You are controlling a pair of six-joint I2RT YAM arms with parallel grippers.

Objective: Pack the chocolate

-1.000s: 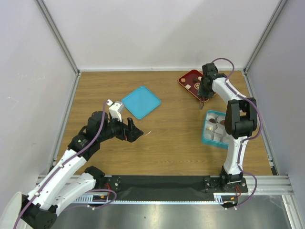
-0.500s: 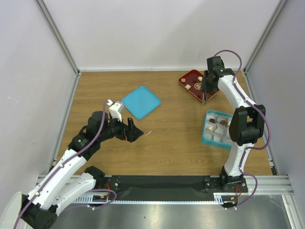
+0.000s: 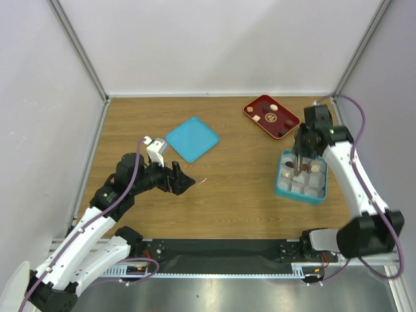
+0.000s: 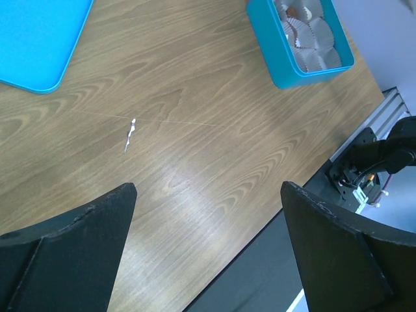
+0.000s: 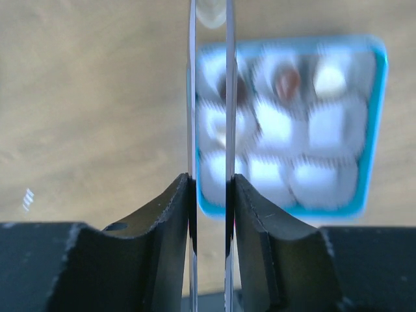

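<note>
Small chocolate pieces lie on the dark red tray at the back right. The teal compartmented box stands in front of it, with white paper cups and a few pieces inside, dark brown, brown and cream. My right gripper hangs over the box's left side. Its thin blades are nearly closed on a cream-tan piece at their tips. My left gripper is open and empty above the table's left middle, far from the box.
A flat teal lid lies on the table at the back left, also in the left wrist view. A small white scrap lies on the wood near the left gripper. Walls and frame posts close in the table.
My right arm has swung from the red tray forward to above the teal box, carrying a piece. The left arm has barely moved.
</note>
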